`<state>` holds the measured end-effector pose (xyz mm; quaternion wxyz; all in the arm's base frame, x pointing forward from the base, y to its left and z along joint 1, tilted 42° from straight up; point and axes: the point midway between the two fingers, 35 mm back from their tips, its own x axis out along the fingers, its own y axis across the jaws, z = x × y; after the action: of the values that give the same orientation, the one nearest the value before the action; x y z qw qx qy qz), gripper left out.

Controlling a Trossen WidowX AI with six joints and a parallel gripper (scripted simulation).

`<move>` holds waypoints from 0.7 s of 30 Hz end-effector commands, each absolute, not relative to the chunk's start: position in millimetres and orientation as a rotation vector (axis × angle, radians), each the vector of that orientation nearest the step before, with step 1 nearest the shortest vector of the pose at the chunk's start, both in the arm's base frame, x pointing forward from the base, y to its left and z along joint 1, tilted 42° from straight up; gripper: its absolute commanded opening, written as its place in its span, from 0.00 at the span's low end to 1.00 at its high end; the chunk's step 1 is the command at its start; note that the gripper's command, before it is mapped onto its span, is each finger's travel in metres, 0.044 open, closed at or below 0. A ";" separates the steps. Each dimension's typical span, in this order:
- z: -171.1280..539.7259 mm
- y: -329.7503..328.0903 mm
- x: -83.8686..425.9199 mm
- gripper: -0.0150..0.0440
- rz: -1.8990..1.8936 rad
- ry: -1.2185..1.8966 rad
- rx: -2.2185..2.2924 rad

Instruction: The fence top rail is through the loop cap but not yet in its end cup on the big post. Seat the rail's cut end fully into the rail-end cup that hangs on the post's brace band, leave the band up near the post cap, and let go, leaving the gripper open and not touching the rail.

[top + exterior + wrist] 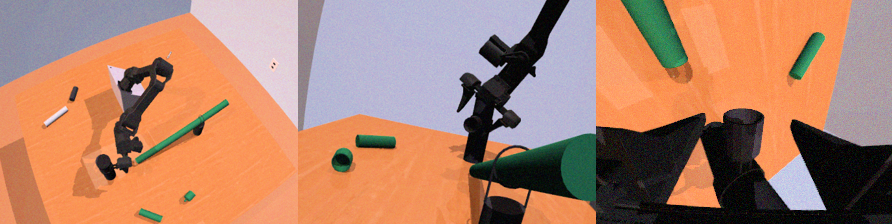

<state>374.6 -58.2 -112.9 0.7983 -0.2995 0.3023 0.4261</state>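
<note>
The orange wooden bench (227, 162) carries the long green top rail (181, 131), its cut end just short of the dark rail-end cup (742, 131). The claw (746, 150) straddles the cup, spread and empty; it should stay clear of the brace band.

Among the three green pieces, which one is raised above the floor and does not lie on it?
The long green rail. It passes through the dark loop cap, which holds it up; the short green tube and small green cup lie on the floor.

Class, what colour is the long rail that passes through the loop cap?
The rail is dark green. It shows best in the top view, lying across the orange table.
</note>
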 end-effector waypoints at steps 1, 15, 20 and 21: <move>-121.7 -54.1 377.3 1.00 0.915 0.657 -0.638; -137.8 -41.7 385.8 1.00 0.915 0.655 -0.637; -138.0 -41.6 385.9 0.91 0.914 0.655 -0.637; -138.0 -41.6 385.9 0.87 0.914 0.655 -0.637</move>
<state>386.5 -42.1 -134.0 0.7988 -0.2990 0.3007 0.4267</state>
